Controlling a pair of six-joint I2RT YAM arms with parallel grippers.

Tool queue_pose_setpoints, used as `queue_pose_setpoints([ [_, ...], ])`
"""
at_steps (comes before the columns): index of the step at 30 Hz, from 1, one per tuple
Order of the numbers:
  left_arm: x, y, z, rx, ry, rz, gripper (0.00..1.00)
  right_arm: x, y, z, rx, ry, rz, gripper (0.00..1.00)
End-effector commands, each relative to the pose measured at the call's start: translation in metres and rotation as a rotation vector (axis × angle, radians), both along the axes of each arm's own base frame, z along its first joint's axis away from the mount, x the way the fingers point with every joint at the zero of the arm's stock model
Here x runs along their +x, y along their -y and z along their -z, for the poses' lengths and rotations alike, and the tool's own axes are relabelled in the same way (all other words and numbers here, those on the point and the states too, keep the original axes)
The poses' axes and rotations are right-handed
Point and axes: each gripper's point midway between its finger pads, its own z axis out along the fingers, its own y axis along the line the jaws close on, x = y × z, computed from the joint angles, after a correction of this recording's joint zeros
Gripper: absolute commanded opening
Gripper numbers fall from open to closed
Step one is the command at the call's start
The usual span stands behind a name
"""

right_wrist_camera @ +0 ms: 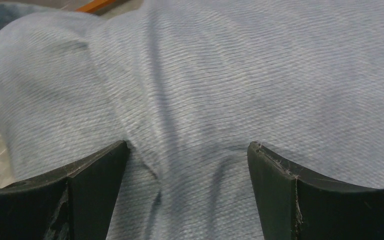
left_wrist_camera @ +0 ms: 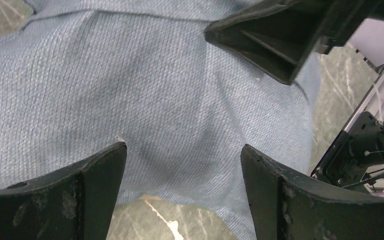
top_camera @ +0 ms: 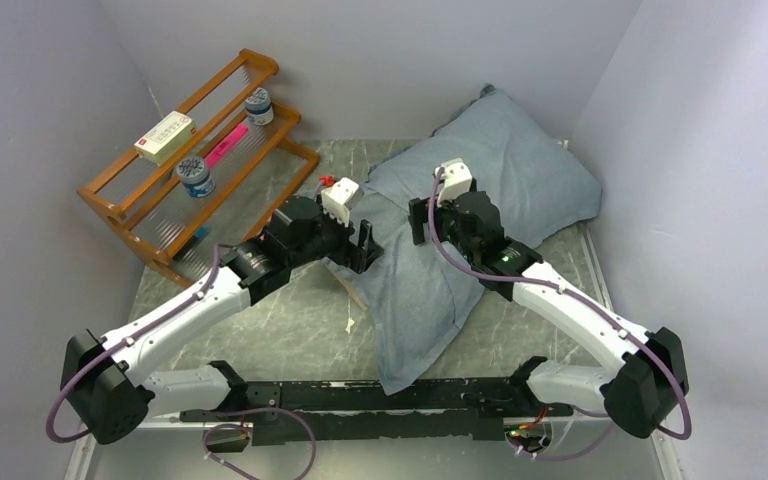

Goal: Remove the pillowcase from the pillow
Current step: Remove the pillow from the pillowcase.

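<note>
The removal looks barely begun. The pillowcase [top_camera: 490, 180] lies slantwise on the desk [top_camera: 280, 330], from the far right corner down toward the near edge, and it covers everything. No white of the pillow shows anywhere, so I judge the pillow to be wholly inside. The whole job of gripping the cover and drawing it off is left to do.

The left fingers [left_wrist_camera: 80, 185] are spread wide well above the cover's left edge, pinching nothing. The right fingers [right_wrist_camera: 85, 180] are spread wide too, high over the cloth near the middle, with nothing between them.

The cover is a slate blue-grey cloth with a fine ribbed weave, soft and creased into shallow folds. Its far half is plump and rounded, while its near half lies flatter and limp. The desk is hard and smooth, grey-green and veined like marble. The fingers are matt black, scuffed, wedge-shaped plastic.
</note>
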Motion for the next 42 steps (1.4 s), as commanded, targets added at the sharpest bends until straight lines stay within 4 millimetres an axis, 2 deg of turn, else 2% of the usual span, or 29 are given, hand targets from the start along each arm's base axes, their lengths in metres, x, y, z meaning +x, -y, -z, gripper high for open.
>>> queue_pose_setpoints([
  [1, 0.006, 0.017, -0.043, -0.106, 0.071, -0.012, 0.89, 0.016, 0.036, -0.012, 0.009, 0.080, 0.230, 0.92],
  [6, 0.006, 0.029, -0.040, -0.101, 0.056, -0.004, 0.89, 0.011, 0.067, -0.009, 0.013, 0.099, 0.384, 0.94],
  [9, 0.010, 0.032, -0.041, -0.097, 0.060, -0.027, 0.89, 0.009, 0.075, -0.015, 0.052, 0.130, 0.432, 0.94],
  [13, 0.018, 0.039, -0.049, -0.106, 0.076, -0.046, 0.89, 0.004, 0.076, -0.012, 0.110, 0.138, 0.437, 0.94],
  [20, 0.042, 0.054, -0.066, -0.100, 0.118, -0.128, 0.89, 0.000, 0.061, -0.008, 0.149, 0.123, 0.349, 0.93],
  [24, 0.050, 0.069, -0.068, -0.009, 0.174, -0.176, 0.89, -0.002, 0.059, -0.009, 0.160, 0.129, 0.330, 0.93],
  [30, 0.065, 0.064, -0.056, 0.094, 0.222, -0.297, 0.89, -0.004, 0.058, -0.013, 0.172, 0.135, 0.319, 0.93],
  [34, 0.070, 0.067, -0.033, 0.147, 0.208, -0.316, 0.90, -0.004, 0.056, -0.013, 0.173, 0.130, 0.310, 0.93],
  [42, 0.073, 0.053, 0.001, 0.241, 0.187, -0.367, 0.91, 0.000, 0.058, -0.005, 0.139, 0.113, 0.329, 0.92],
])
